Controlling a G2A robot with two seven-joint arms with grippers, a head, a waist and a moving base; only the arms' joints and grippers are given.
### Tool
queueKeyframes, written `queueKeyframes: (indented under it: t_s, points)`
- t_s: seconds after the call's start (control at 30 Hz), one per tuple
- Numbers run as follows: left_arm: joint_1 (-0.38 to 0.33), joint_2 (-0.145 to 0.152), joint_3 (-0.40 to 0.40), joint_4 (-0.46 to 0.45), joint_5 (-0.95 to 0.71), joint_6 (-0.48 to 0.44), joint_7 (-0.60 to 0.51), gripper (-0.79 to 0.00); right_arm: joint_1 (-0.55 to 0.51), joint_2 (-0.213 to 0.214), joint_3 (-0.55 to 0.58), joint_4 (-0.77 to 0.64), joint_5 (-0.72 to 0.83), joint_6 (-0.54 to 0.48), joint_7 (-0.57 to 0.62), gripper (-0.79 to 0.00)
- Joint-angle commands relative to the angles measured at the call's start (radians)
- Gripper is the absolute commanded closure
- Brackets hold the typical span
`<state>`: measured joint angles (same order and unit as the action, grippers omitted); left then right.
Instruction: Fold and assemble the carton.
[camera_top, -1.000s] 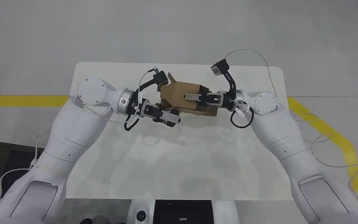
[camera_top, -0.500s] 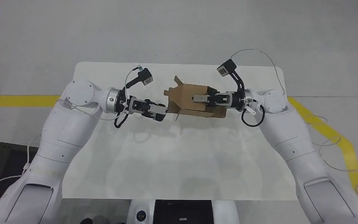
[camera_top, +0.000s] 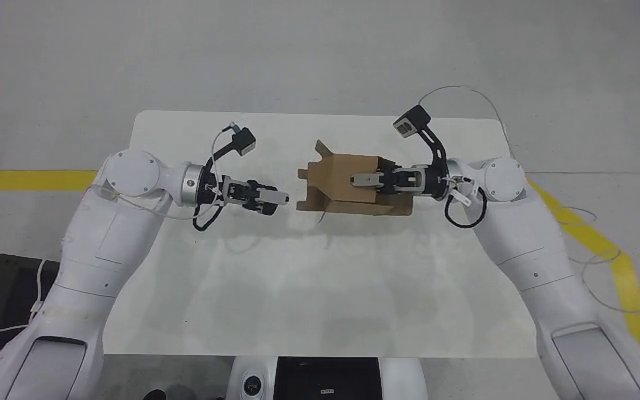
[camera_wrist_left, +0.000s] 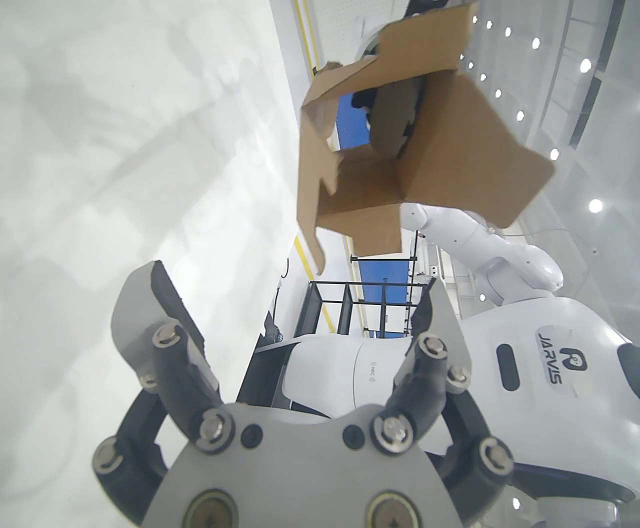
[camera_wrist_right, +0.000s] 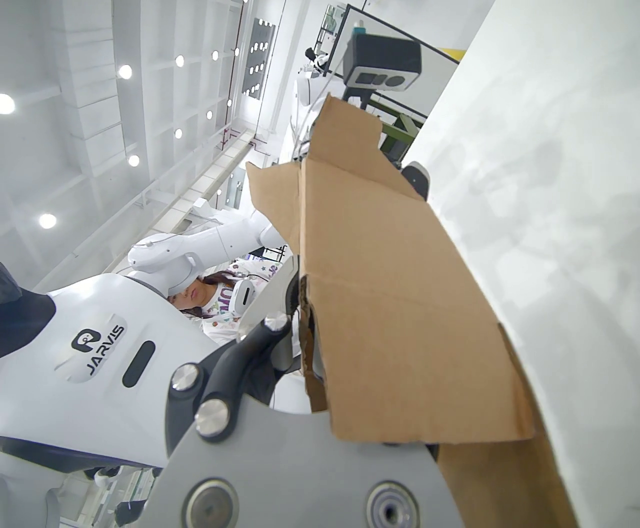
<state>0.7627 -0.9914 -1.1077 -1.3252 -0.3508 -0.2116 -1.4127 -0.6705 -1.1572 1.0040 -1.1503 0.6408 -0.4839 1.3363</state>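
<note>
The carton (camera_top: 350, 185) lies on its side over the far middle of the table (camera_top: 300, 290), a brown cardboard tube only partly squared up. Its end flaps (camera_top: 315, 170) splay outward toward the left arm, and none is tucked. The left wrist view looks straight into that open mouth, where the walls stand roughly square and one inner flap already leans inward. Whether the lowest flap brushes the surface I cannot tell.

The right gripper (camera_top: 365, 181) comes in from the other open end and lies along the carton's upper panel. It is pinching that panel: one finger shows outside the cardboard in the right wrist view, while the other is hidden behind the wall. This grip seems meant to steady the carton and turn one open end toward the other arm.

The left gripper (camera_top: 272, 199) hangs just beside the splayed flaps, apart from them, its fingers spread wide and holding nothing. It faces the mouth, so I judge it is placed to push a flap shut.

The table is plain white and smooth, so cardboard would slide easily on it. Around it runs a pale grey floor (camera_top: 300, 50) crossed by a yellow line (camera_top: 45, 180). Farther off stand a black rack (camera_wrist_left: 350, 305) and rows of ceiling lamps (camera_wrist_right: 47, 220)
</note>
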Motion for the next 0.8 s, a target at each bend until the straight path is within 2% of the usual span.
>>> queueKeyframes:
  t_s: [0.0,0.4,0.77]
  points:
    - [0.003,-0.001,0.01,0.007,0.006,0.005,0.011,-0.785,-0.004,0.005,0.007,-0.014,0.003,0.005,0.005,0.0]
    - [-0.026,-0.015,0.069,0.054,0.037,0.011,0.04,-0.785,-0.033,0.02,0.021,-0.088,0.042,0.022,0.022,0.0]
    - [-0.054,-0.03,0.121,0.027,0.037,0.018,0.04,-0.785,-0.026,0.017,-0.007,-0.101,0.048,0.014,0.014,0.0]
